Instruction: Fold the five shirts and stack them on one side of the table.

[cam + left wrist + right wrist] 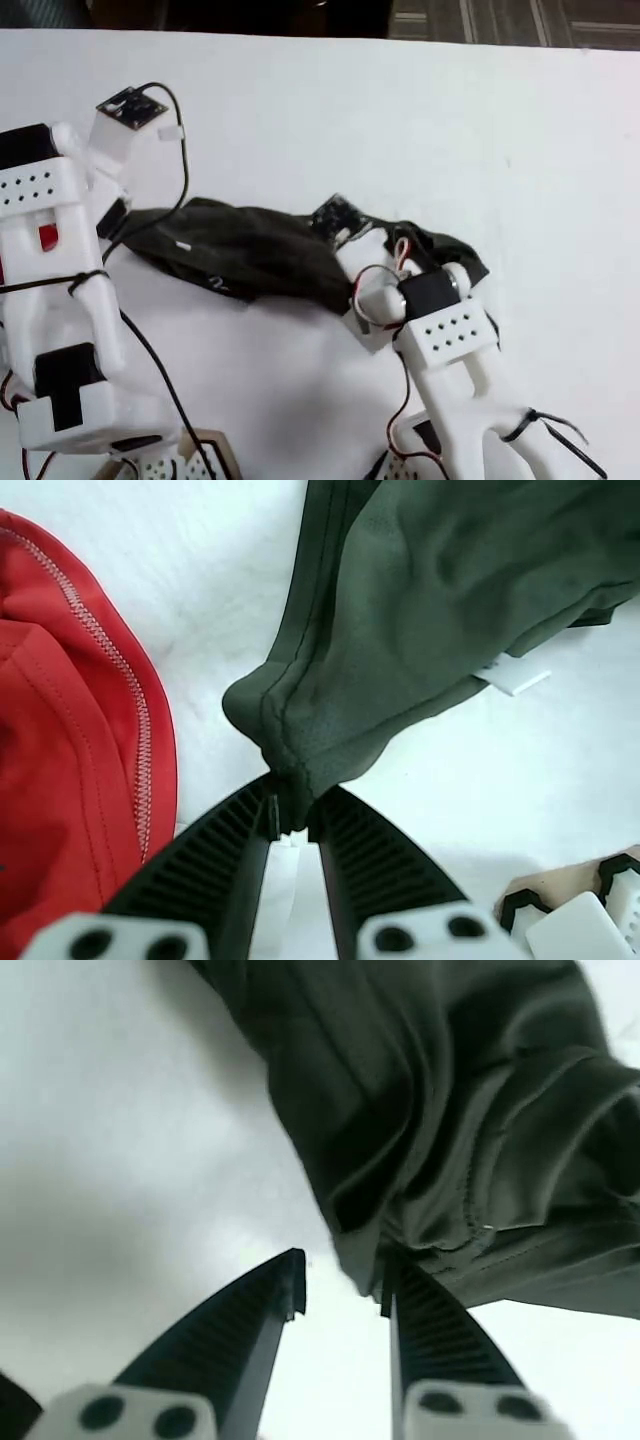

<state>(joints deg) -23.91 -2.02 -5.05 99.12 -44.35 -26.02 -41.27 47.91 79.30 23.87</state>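
Note:
A dark green shirt (250, 255) lies crumpled in a long heap across the middle of the white table (400, 120). My left gripper (292, 825) is shut on a bunched corner of the dark shirt (440, 600), at the heap's left end in the high view. A red shirt (60, 740) with a stitched hem lies right beside that corner. My right gripper (340, 1295) is open at the heap's near edge, right of its middle. One of its fingers (430, 1330) touches a hanging fold of the shirt (450, 1110), and the other stands over bare table.
The left arm (50, 300) fills the near left of the table and the right arm (450, 340) the near middle. Brown flat pieces lie under their bases. The table's far edge (320, 35) runs along the back, with bare white surface before it.

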